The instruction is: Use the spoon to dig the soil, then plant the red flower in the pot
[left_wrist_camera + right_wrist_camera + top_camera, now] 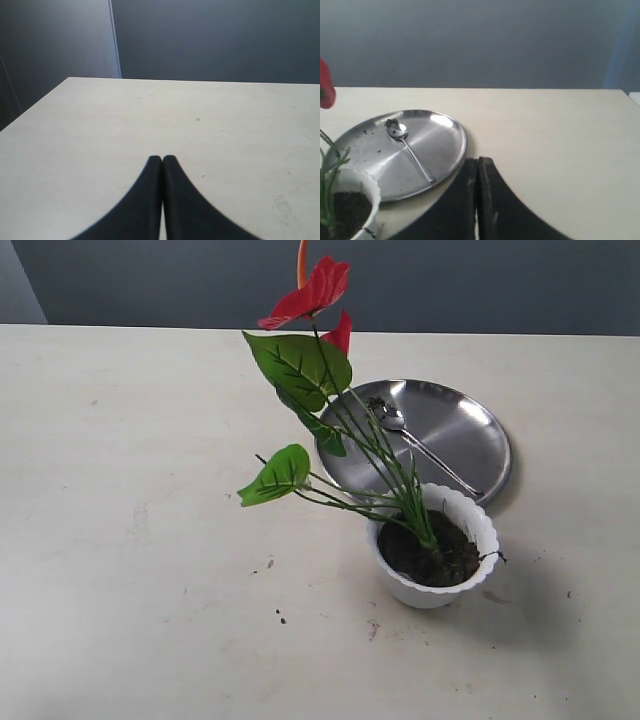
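Flower [300, 360] stands planted in soil [432, 552] inside pot [432, 550], leaning toward 10 o'clock. Spoon [420, 445] lies on plate [470, 435] at pot's 12 o'clock, so soil stays off the table. Left gripper [162, 159] and right gripper [478, 161] both closed, empty, clear; task looks done.

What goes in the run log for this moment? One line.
red flower: planted in pot | spoon: on steel plate | left end effector: shut | right end effector: shut
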Available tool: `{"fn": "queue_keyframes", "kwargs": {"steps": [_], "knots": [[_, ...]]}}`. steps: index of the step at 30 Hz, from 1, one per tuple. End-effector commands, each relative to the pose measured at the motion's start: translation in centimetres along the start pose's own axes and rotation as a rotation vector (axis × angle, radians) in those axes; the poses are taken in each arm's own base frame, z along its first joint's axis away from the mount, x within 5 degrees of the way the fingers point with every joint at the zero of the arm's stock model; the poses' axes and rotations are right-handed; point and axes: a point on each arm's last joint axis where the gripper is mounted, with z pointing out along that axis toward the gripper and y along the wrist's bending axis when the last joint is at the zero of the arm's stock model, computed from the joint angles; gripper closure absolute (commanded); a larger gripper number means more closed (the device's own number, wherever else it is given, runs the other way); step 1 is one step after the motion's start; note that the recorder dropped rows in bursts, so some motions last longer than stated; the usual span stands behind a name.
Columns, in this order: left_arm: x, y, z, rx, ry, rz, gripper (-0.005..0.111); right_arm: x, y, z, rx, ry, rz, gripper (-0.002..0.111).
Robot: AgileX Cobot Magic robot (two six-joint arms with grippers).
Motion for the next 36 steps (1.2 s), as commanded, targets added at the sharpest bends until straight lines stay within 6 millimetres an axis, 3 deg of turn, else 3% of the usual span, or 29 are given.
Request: {"fn": "queue_keyframes", "kwargs": {"steps": [1, 11, 23, 26, 36], "knots": [[0.1, 0.0, 0.0, -0.002, 0.003, -0.003, 0.106, 0.7, -0.1, 0.2, 0.033, 0.021, -0.021, 0.109], [0.1, 0.0, 0.0, -0.002, 0.003, -0.003, 0.106, 2.8, 0.1, 1.0, 0.001, 0.068, -0.069, 0.109], [0.1, 0.0, 0.0, -0.002, 0.003, -0.003, 0.106, 3.1, -0.1, 1.1, 0.037, 0.072, -0.072, 0.109], [0.1, 0.0, 0.0, -0.002, 0.003, -0.003, 0.106, 4.4, -0.2, 1.6, 0.039, 0.084, -0.072, 0.109], [0.1, 0.0, 0.0, -0.002, 0.003, -0.003, 0.106, 4.4, -0.2, 1.6, 0.051, 0.081, -0.050, 0.109]]}}
